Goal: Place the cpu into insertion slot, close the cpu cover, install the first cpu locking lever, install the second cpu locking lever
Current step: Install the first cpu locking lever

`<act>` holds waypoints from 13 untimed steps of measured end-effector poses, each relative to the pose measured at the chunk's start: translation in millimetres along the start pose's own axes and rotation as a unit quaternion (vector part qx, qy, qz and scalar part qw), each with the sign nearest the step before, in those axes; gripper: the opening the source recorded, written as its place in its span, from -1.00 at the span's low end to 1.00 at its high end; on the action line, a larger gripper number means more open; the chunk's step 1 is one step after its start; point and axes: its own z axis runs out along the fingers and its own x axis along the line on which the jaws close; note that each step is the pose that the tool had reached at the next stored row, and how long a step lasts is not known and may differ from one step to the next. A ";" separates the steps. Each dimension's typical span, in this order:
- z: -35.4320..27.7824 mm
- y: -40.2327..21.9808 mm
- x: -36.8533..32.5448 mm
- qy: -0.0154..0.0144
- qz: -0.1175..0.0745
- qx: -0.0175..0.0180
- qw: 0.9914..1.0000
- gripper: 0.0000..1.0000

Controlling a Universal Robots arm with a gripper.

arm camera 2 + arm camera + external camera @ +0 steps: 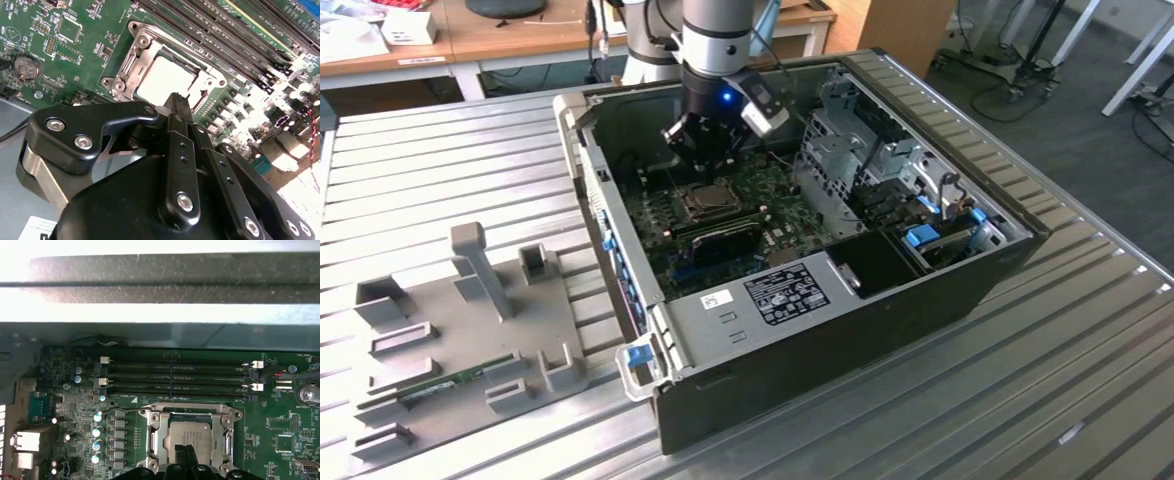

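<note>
The silvery cpu (192,436) lies flat in the insertion slot (150,421) on the green motherboard (280,425). The thin metal cpu cover (227,442) is folded down around the chip's edges. My gripper (187,454) hangs right over the chip with its black fingers pressed together and nothing between them. In the second wrist view the gripper (177,99) tip stands just above the cpu (165,80). A thin wire lever (125,411) runs beside the slot on the memory-slot side. In the exterior view the gripper (704,160) is inside the case, above the cpu (707,198).
The open computer case (854,300) lies on a slatted metal table (454,150). Long black memory slots (175,377) run beside the socket. The drive cage (854,150) rises at the exterior view's right. A grey fixture tray (467,330) lies at that view's left.
</note>
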 end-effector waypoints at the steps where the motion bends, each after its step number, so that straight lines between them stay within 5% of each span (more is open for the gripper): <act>1: -1.1 0.0 0.0 0.000 0.000 0.000 1.000 -0.79; 13: -9.6 0.2 0.0 0.000 0.000 0.000 1.000 -0.79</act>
